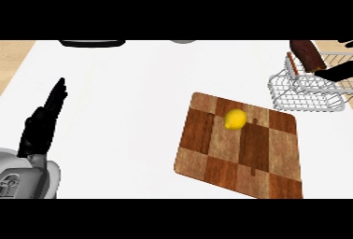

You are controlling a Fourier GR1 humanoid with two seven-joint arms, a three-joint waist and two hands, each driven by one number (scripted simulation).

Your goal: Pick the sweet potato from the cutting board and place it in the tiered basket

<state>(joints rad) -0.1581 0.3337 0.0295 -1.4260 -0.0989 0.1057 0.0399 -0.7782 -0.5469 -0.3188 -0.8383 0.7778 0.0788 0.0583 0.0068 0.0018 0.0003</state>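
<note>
At the left edge of the frame, the left hand point(43, 126) stands with its fingers straight and pointing up, resting and holding nothing, its grey forearm point(27, 175) filling the lower left corner. It sits on the white counter point(131, 102), and the wooden floor beyond it shows as a tan strip in the upper left corner. Along the top edge, a dark flat object point(92, 43) lies left of centre and a small grey round thing point(183, 41) sits near the middle; both are cut off by the frame.

Right of centre, the wooden cutting board point(241, 147) lies tilted on the counter, with a yellow lemon point(235, 119) resting on its upper part.

In the upper right, the white wire tiered basket point(303, 91) stands just beyond the board's far corner. The reddish-brown sweet potato point(307, 55) is above the basket, well off the board. The right hand point(338, 70) shows at the right edge, its black fingers touching the sweet potato's lower end; I cannot tell whether they are curled round it.
</note>
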